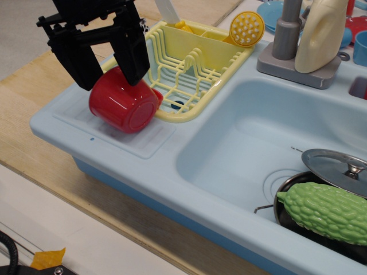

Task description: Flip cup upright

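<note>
Lying cup (124,105) between spread gripper (110,73) fingers

A: What is seen at the upper left of the frame?
B: A black pincer (109,71) is held spread, its two fingers (133,54) straddling the rim end of the red cup (123,102).
A: How is the cup placed?
B: It is laid on its side on the blue drainboard (74,114), touching the yellow dish rack (189,71).
</note>
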You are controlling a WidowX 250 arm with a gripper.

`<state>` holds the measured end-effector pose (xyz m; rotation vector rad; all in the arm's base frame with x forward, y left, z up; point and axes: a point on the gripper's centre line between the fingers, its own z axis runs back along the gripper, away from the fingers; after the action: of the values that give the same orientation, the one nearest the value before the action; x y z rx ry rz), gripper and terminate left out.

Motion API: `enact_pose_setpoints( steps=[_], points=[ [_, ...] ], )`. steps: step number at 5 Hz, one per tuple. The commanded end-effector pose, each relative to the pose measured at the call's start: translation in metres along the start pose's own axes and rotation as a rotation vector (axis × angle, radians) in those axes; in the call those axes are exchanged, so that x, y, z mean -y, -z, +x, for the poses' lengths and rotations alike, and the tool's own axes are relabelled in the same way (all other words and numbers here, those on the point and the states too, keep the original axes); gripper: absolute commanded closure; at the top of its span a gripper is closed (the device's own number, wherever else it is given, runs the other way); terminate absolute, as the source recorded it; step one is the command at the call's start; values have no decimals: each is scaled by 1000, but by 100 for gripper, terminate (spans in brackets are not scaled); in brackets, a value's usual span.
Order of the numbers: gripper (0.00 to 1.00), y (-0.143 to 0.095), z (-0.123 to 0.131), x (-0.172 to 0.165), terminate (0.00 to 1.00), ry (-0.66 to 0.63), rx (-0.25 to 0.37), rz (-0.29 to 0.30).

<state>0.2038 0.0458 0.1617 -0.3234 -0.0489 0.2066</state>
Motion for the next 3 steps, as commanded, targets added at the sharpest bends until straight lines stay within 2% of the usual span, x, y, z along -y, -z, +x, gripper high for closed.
enact_pose_setpoints(
  steps=[1,2,3],
  points=[
    [0,2,0,3,0,-5,10,0],
    [100,3,-2,3,0,-6,9,2],
    [100,5,-2,3,0,-5,2,2]
  ],
)
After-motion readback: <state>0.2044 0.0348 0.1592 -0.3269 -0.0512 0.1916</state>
